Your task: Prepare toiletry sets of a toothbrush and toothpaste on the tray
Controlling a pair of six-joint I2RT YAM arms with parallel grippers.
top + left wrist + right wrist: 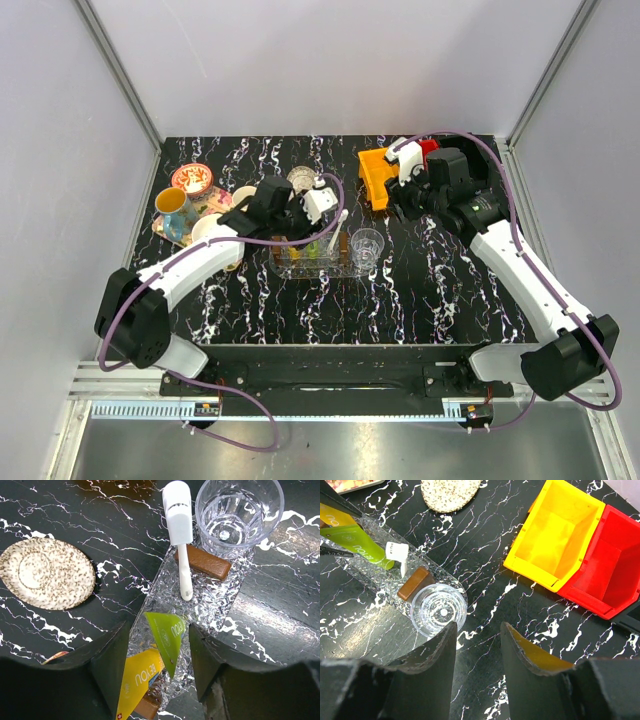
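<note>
The clear oval tray (210,600) lies on the black marbled table, also in the top view (315,268) and the right wrist view (370,567). On it lie the white toothbrush (184,572), the lime green toothpaste tube (170,632), the orange-yellow tube (140,677) and two brown bars (202,562). The toothbrush head leans over the tray's far edge. My left gripper (159,635) is open well above the tubes, touching neither. My right gripper (477,630) is open and empty over bare table, beside the tray's glass end.
A clear glass (239,512) stands on the tray's end. A round speckled dish (45,572) lies behind the clear tray. A yellow bin (560,535) and a red bin (610,565) stand at the back right. A colourful tray with cups (190,205) sits at the back left.
</note>
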